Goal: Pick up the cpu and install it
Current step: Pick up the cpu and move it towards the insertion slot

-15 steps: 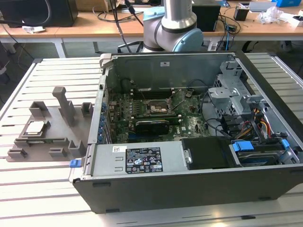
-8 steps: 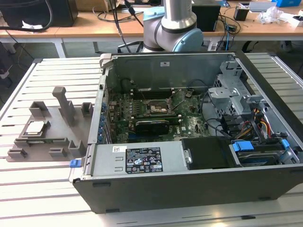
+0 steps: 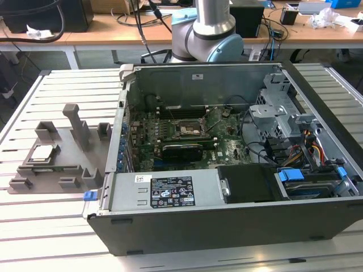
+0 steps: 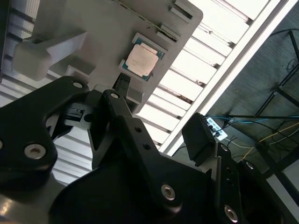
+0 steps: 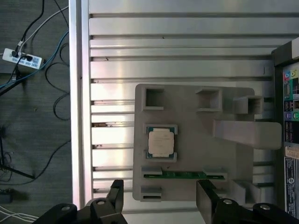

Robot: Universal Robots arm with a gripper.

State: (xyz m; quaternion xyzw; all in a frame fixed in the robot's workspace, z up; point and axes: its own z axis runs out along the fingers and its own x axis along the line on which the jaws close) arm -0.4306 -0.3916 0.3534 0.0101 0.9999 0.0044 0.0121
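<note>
While the cpu (image 5: 161,143) lies in its square pocket near the middle of the grey fixture tray (image 5: 187,107), you are on the approach to the pick. Your gripper (image 5: 159,189) hangs above the tray's edge, jaws wide apart and holding nothing. The grasp likely calls for centring over that pocket and descending square. Mind the green memory stick (image 5: 177,174) just beside the pocket, the tray's tall post (image 5: 247,133), and the open computer case (image 3: 227,226) alongside the tray.

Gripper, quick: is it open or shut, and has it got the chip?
Gripper: open, holding nothing. The chip lies in the grey tray, apart from the gripper.
</note>
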